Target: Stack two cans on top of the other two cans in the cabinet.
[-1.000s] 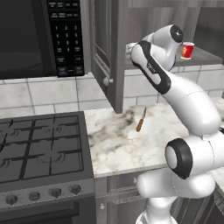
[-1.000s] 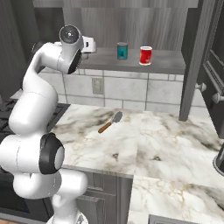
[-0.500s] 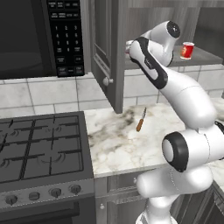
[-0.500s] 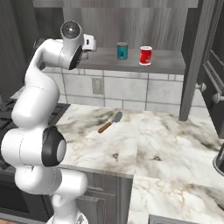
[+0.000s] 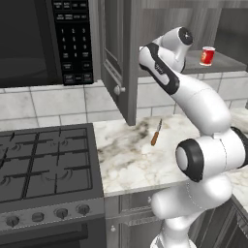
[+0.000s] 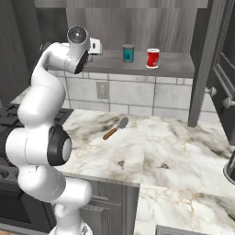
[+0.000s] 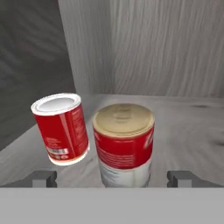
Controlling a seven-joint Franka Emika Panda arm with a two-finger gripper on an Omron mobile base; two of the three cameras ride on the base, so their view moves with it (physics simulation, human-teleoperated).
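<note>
Raised arm's open tool [image 7: 112, 178] straddles cylindrical can [image 7: 124, 144]

Wall: pale grey tiles [image 6: 137, 94], with an outlet [image 6: 102, 90].
Table: white marble, dark veins [image 5: 126, 160].
Left: black gas stove [image 5: 46, 164], black microwave [image 5: 43, 41] above.

Kitchen: stove [image 5: 46, 164], microwave [image 5: 46, 41], cabinet [image 5: 118, 58].

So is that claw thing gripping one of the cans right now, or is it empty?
Gripper: open and empty, its jaws spread wide on either side of the gold-topped can, not closed on it.
</note>
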